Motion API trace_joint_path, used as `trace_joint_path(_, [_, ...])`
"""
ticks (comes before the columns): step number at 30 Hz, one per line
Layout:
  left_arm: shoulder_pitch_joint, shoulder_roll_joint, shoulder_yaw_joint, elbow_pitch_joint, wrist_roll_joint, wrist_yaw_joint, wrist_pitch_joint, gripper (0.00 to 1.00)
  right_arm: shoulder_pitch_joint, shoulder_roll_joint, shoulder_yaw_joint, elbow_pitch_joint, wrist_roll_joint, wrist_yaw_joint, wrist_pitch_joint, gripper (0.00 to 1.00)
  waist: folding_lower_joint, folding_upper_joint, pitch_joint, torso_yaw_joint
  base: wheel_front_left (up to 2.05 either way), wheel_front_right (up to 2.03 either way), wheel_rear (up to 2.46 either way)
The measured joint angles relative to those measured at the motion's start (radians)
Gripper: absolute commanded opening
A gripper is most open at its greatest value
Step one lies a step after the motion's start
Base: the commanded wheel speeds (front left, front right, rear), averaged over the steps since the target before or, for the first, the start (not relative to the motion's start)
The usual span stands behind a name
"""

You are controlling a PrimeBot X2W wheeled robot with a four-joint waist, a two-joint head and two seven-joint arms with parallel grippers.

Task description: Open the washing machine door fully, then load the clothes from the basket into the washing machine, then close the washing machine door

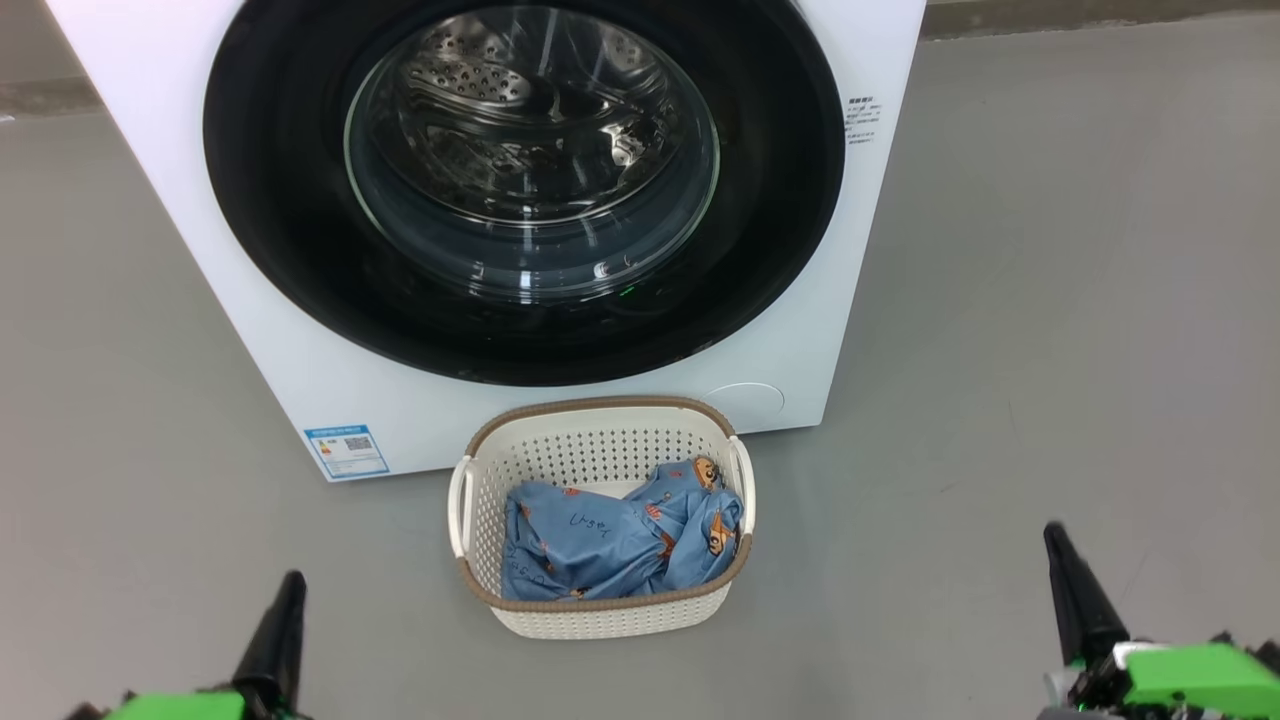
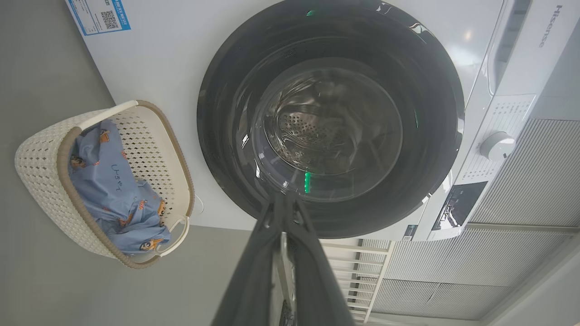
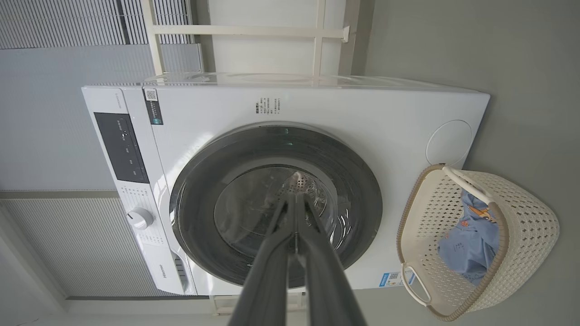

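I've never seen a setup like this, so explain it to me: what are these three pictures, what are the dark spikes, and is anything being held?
One robot, three cameras. The head view looks down at a closed washing machine door and a basket of blue clothes on the grey floor. The dark spikes are its hands: left hand, right hand. The other two pictures come from wrist cameras looking along each hand's fingers. Both hands are shut and hold nothing.
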Motion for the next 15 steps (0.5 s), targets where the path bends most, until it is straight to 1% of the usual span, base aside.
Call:
trace_joint_path(5, [0.047, -0.026, -0.009, 0.05, -0.001, 0.004, -0.001, 1.0, 0.045, 0.015, 0.001, 0.054, 0.0, 0.0, 0.0, 1.0, 0.0, 0.0, 0.002, 0.0, 0.0, 0.0, 0.0])
trace_joint_path(11, [0.052, -0.026, -0.016, 0.05, -0.001, 0.004, -0.017, 1.0, 0.047, 0.015, 0.002, 0.047, -0.002, 0.0, -0.016, 1.0, 0.0009, 0.0, 0.0, -0.002, 0.0, 0.0, 0.0])
trace_joint_path(15, [0.052, -0.026, -0.019, 0.044, -0.001, 0.004, -0.029, 1.0, 0.047, 0.014, 0.004, 0.037, -0.01, 0.0, -0.028, 1.0, 0.0003, 0.0, -0.001, -0.004, 0.0, 0.0, 0.0])
